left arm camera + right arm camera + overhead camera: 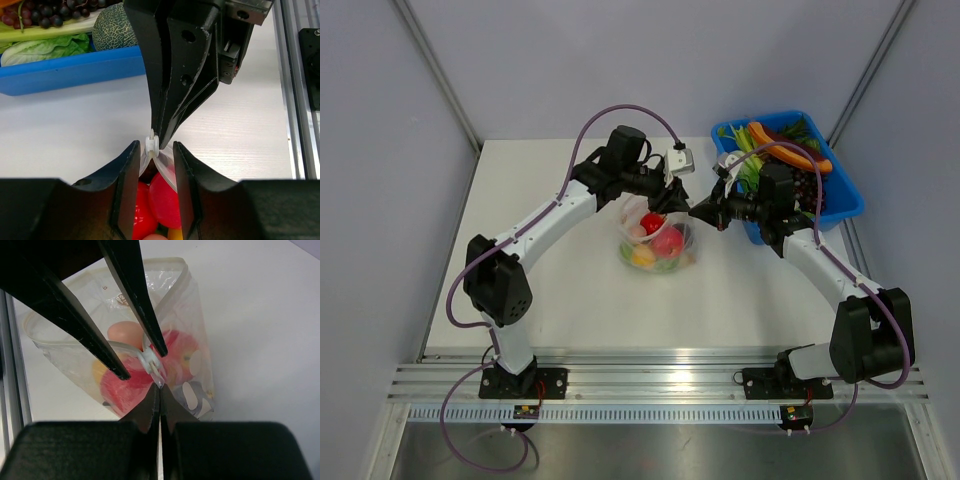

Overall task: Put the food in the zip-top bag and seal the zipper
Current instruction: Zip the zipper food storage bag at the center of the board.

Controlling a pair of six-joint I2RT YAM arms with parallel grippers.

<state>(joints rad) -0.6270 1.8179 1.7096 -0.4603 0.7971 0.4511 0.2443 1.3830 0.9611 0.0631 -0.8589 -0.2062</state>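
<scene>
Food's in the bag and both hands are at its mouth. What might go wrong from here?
The right hand pinches only the end of the bag's zip edge, so it may slip off when pulled. The left hand straddles the mouth of the zip-top bag without clamping it; the bag may drag along instead of sealing.
</scene>
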